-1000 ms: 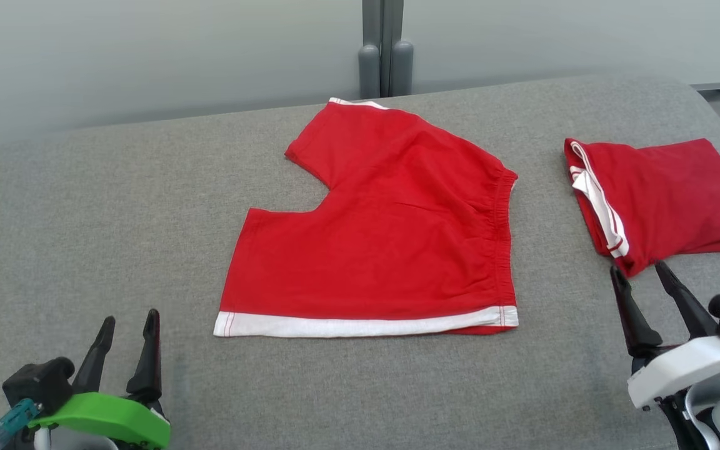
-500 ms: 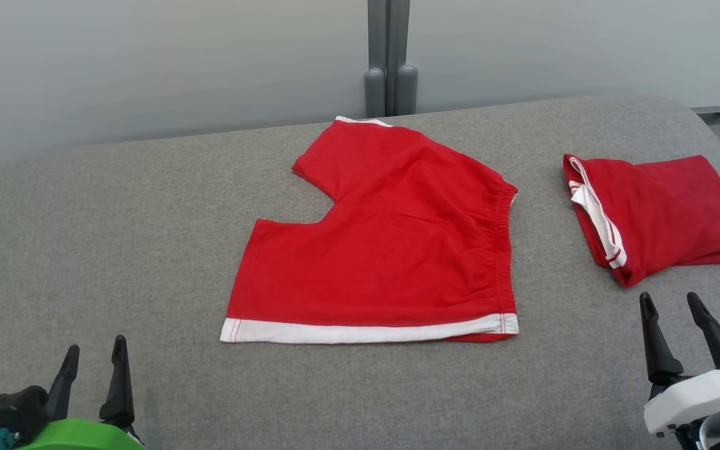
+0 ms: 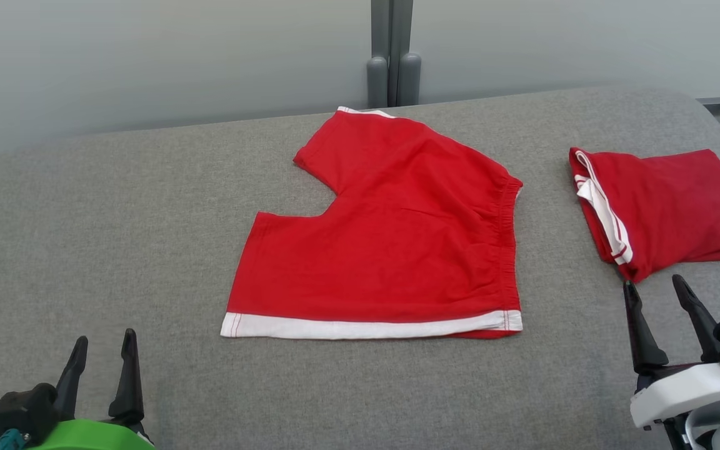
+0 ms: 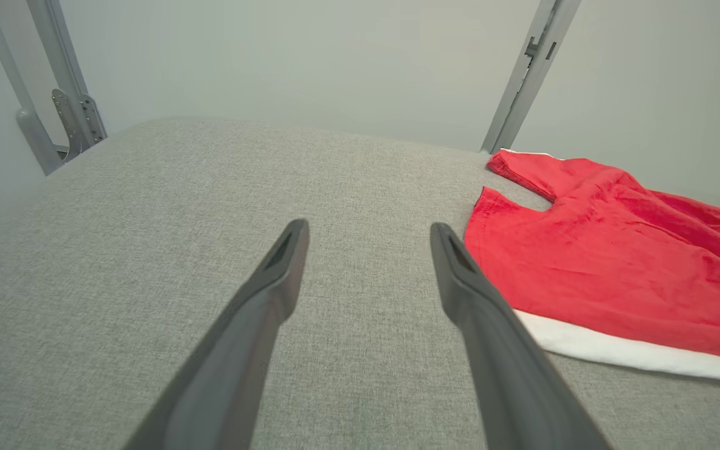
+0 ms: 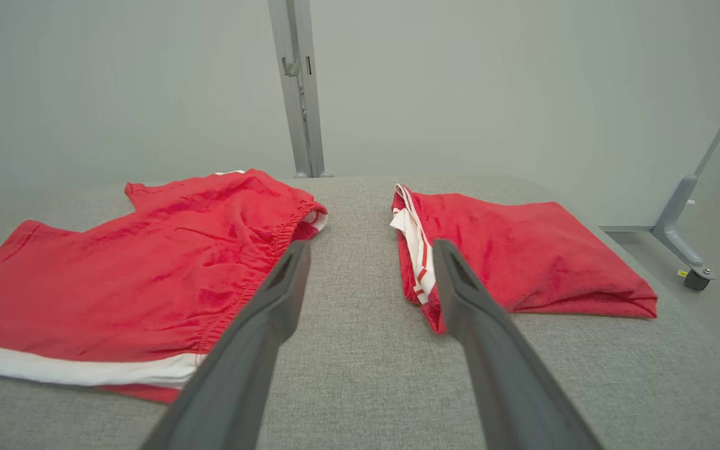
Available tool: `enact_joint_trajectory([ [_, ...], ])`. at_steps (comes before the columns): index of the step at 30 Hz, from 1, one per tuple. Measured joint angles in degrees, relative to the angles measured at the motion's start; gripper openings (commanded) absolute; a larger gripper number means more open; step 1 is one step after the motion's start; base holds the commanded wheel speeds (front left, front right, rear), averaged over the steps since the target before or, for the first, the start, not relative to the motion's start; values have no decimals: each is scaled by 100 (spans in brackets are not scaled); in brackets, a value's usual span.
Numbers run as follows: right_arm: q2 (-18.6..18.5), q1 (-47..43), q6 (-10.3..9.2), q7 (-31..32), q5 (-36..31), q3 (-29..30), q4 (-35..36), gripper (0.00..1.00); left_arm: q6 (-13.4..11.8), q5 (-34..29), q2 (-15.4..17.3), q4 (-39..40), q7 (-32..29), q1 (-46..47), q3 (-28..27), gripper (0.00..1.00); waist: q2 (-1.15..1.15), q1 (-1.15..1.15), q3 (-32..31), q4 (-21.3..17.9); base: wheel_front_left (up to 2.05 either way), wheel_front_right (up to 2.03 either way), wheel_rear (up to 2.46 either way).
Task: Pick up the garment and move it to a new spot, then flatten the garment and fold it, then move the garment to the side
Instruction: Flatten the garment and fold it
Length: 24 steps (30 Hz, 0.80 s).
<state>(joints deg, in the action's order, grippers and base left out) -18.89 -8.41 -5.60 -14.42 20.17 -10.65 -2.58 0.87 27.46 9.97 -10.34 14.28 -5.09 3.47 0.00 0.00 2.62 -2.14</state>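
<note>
Red shorts (image 3: 385, 237) flat, ahead between the two jaws (both agape, empty).

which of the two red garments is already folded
The red garment on the right, a compact bundle with white trim at one edge; the red shorts in the middle lie spread flat.

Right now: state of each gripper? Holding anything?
Left gripper: open, holding nothing.
Right gripper: open, holding nothing, fingertips near the folded red garment.
</note>
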Motion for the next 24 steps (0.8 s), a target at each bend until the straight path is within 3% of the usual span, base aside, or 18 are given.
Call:
enact_joint_trajectory([
  [24,670,331,510,0,-609,-80,-404,100,198,-445,-367,-275,14,2,-81,100,0,0,-214,63,0,0,0],
])
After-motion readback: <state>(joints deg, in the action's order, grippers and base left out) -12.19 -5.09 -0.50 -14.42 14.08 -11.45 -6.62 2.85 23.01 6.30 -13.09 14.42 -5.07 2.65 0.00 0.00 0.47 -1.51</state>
